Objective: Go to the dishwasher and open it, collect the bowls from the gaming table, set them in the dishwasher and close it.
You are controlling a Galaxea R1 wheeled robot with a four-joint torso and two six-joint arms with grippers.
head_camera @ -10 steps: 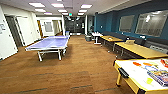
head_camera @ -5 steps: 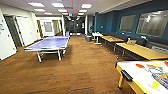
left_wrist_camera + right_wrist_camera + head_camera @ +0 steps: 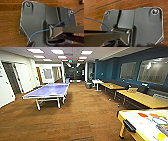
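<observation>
A: Wood-plank floor [image 3: 85, 117] runs down a long rec room w/ blue walls on one side. Where's the task's thing?

B: Gaming table [image 3: 130, 119], low in the head view, on the robot's right side, close by. White top, yellow sides and leg, black slot [image 3: 129, 126] at the near end. Only a corner of it is in frame.

A: Long axis?

B: Looks to run away to the right and off the edge, so the short end w/ the slot faces us. I'd judge the right arm nearer, since the table sits on that side.

A: Bowls on it?

B: Can't tell. Coloured patches on the top, orange, yellow, some blue, too blurred to call bowls or count. Dishwasher isn't anywhere I can point to.

A: Hands?

B: Both wrist views look down at floor planks past the robot's own dark plate. Whether either gripper is spread or pressed together, can't tell. Nothing seen held.

A: Further out, counts?

B: One blue ping-pong table [image 3: 47, 91] left of centre, well apart from the gaming table. Yellow-topped desks [image 3: 143, 98] along the right wall, two clear, maybe more beyond. Ceiling light panels overhead, corridor at the far end.
</observation>
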